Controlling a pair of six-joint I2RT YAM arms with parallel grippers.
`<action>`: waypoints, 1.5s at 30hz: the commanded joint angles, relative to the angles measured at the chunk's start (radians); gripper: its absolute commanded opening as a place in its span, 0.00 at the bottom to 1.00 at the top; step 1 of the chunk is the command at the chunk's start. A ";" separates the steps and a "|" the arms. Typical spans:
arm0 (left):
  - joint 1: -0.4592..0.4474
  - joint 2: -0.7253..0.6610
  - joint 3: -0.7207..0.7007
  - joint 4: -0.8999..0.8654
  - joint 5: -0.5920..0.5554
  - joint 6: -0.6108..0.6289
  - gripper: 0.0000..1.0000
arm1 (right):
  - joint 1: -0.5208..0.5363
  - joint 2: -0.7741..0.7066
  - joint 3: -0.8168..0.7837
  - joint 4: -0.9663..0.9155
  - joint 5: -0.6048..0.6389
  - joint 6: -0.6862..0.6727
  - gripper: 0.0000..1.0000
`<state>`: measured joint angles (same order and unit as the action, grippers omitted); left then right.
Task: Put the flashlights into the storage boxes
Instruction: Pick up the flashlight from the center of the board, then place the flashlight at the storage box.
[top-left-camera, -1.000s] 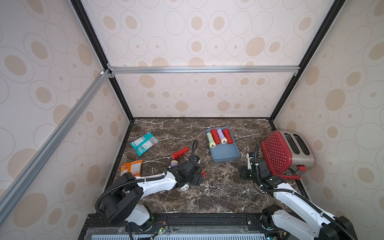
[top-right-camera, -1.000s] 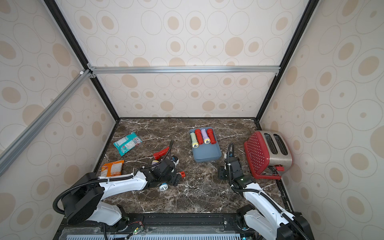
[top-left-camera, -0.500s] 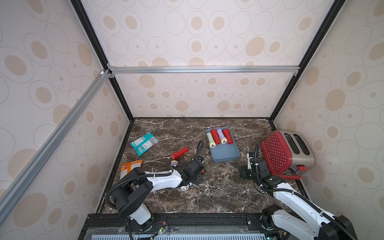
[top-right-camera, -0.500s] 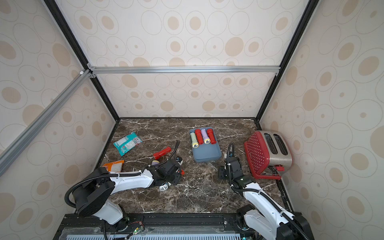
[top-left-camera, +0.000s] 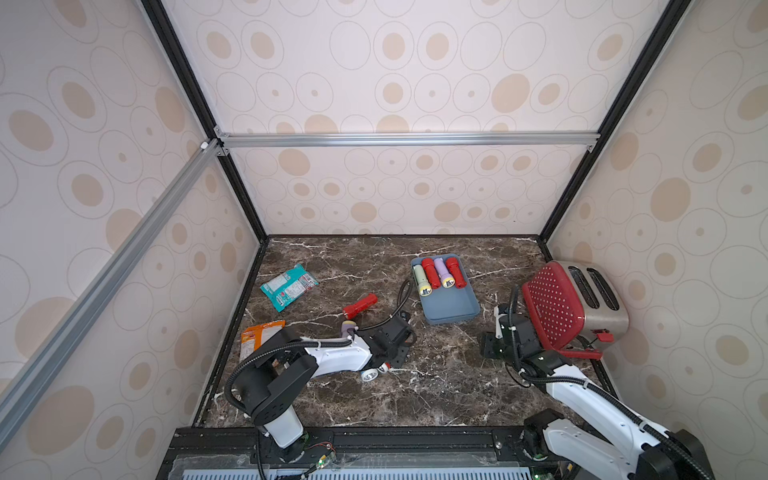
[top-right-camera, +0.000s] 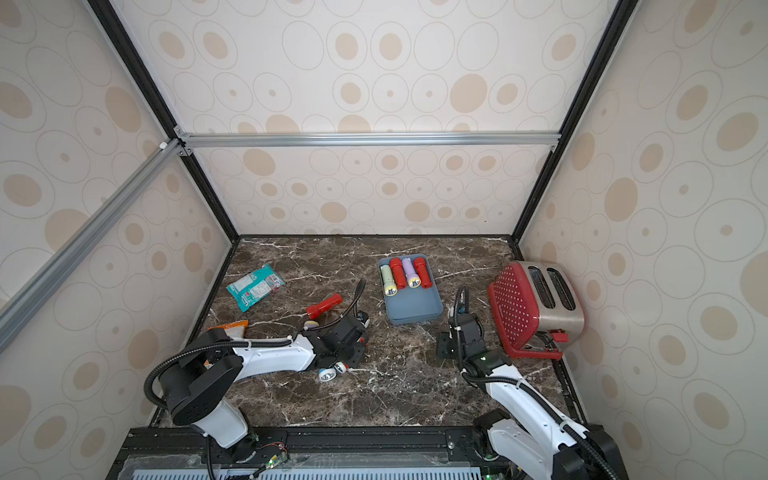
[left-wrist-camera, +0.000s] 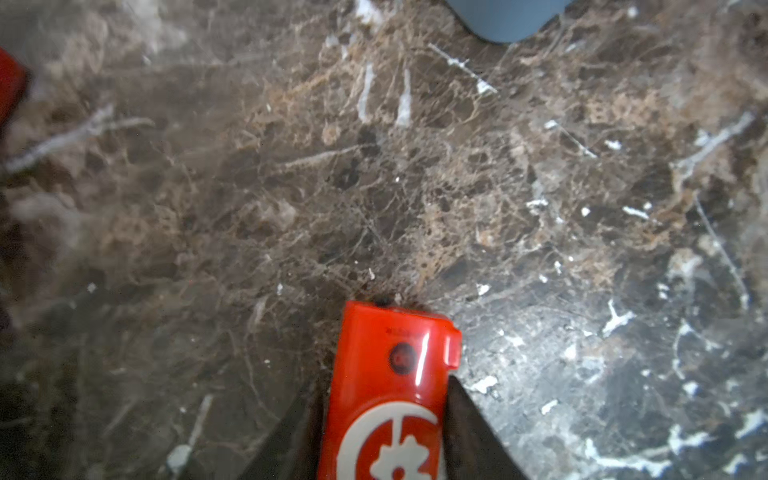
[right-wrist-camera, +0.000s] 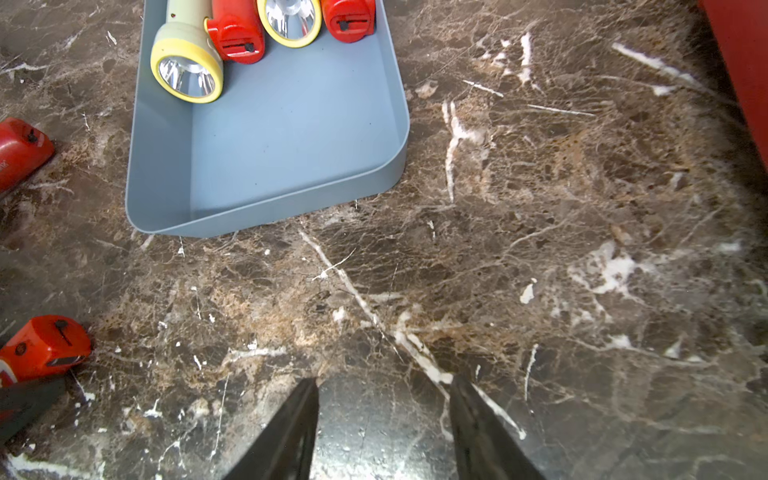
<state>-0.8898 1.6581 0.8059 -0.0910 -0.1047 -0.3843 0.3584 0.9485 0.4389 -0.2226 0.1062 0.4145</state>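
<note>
**Flashlights (top-left-camera: 438, 274): four in the tray (top-left-camera: 453, 311), one red newly pinched**

In both top views the left arm's (top-left-camera: 336, 357) black elbow has shifted forward since a second ago. The right arm (top-left-camera: 582, 386) and the tray's four flashlights have not moved. A loose red flashlight (top-left-camera: 360, 305) lies on the desk (top-left-camera: 436, 386) beyond the left arm, apart from the tray.

In the left wrist view the left gripper (left-wrist-camera: 384, 390) has closed. It now pinches the held red flashlight (left-wrist-camera: 395, 353), whose tail end points toward the tray's corner.

In the right wrist view the right gripper (right-wrist-camera: 384, 386) stands spread over bare desk with nothing between its fingers. It is near the tray's near edge and well apart from the held red flashlight.
</note>
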 joint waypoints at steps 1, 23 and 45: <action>-0.014 0.017 0.030 -0.032 0.011 0.003 0.29 | 0.004 0.001 -0.002 0.002 0.012 0.010 0.53; -0.009 0.323 0.677 -0.014 -0.120 -0.530 0.03 | 0.004 -0.067 -0.026 -0.006 0.032 0.018 0.53; -0.005 0.386 0.562 0.399 -0.401 -0.608 0.07 | 0.004 -0.092 -0.041 0.012 0.004 0.011 0.53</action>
<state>-0.8940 2.0220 1.3697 0.2359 -0.4461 -0.9546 0.3584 0.8654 0.4034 -0.2161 0.1085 0.4225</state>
